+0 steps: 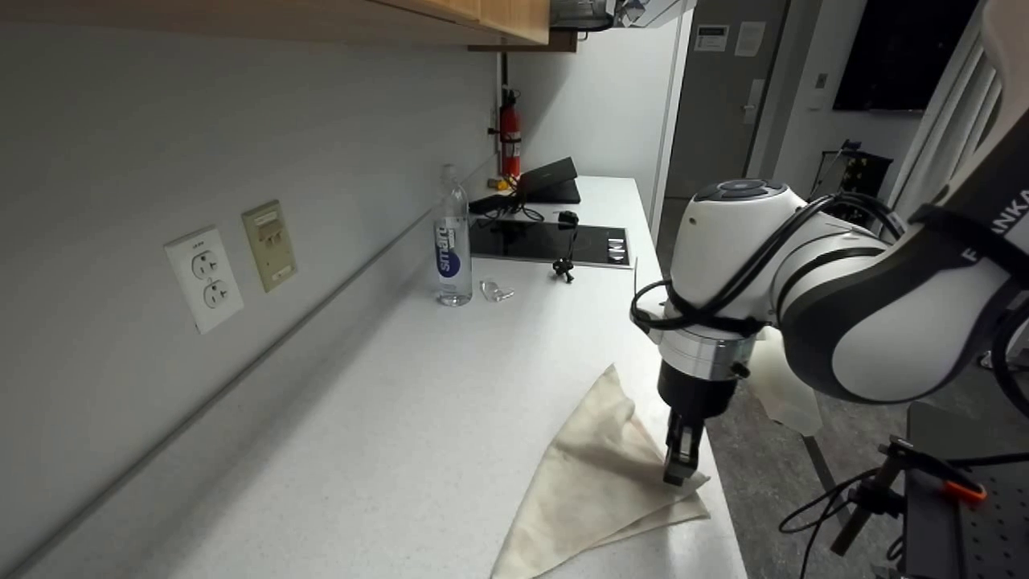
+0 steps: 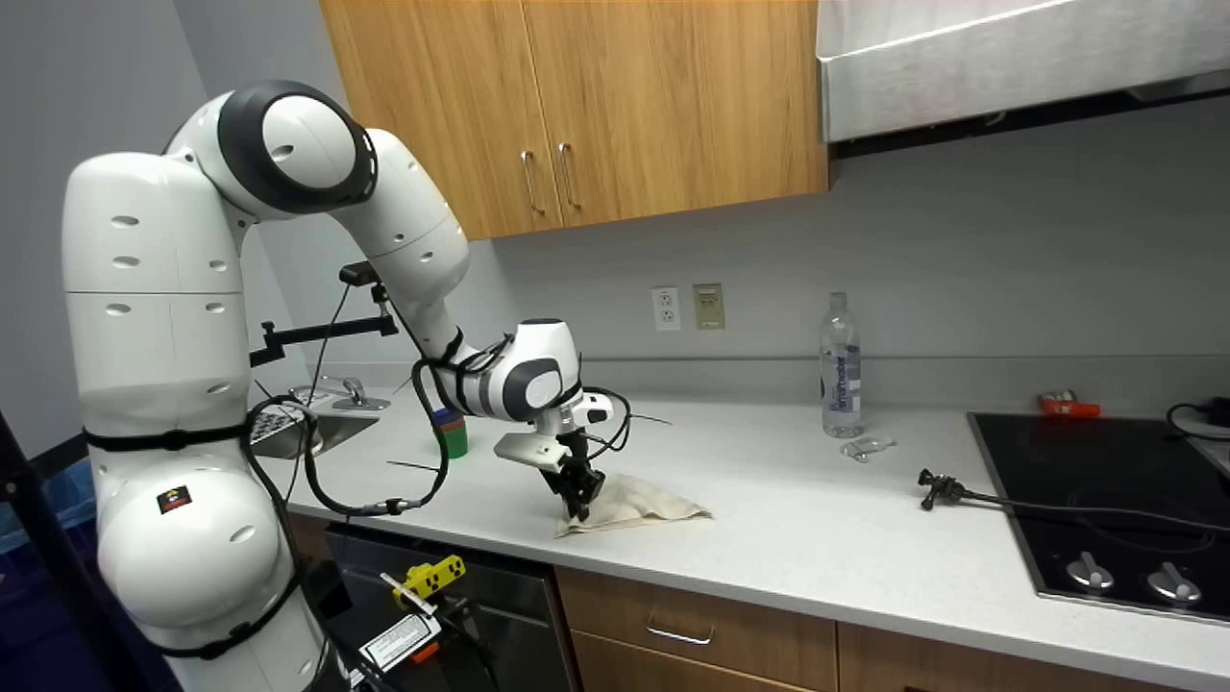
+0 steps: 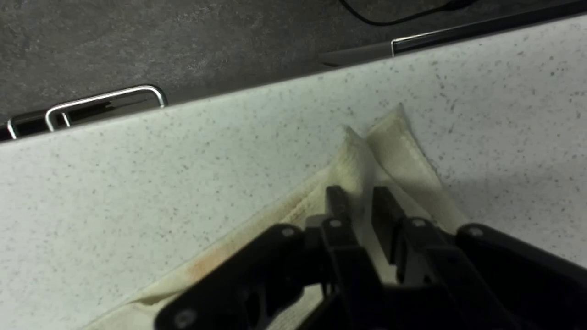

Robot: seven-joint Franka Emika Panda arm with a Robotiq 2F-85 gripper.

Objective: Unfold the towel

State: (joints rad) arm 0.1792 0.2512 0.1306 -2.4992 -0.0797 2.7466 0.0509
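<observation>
In an exterior view, the towel is lying folded on the counter, near its edge. In an exterior view, I'm pointing the gripper down at one corner. In the wrist view, the fingers are standing slightly apart, raised towel showing between them; I'm not making out whether they're touching it.

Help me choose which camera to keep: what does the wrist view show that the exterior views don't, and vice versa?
Only the wrist view: a towel fold between the jaws of the pincer; whether they pinch it, I cannot tell.
Only the exterior views: the bottle, wall outlet and cooktop.
Shared: pincer, towel, counter.
</observation>
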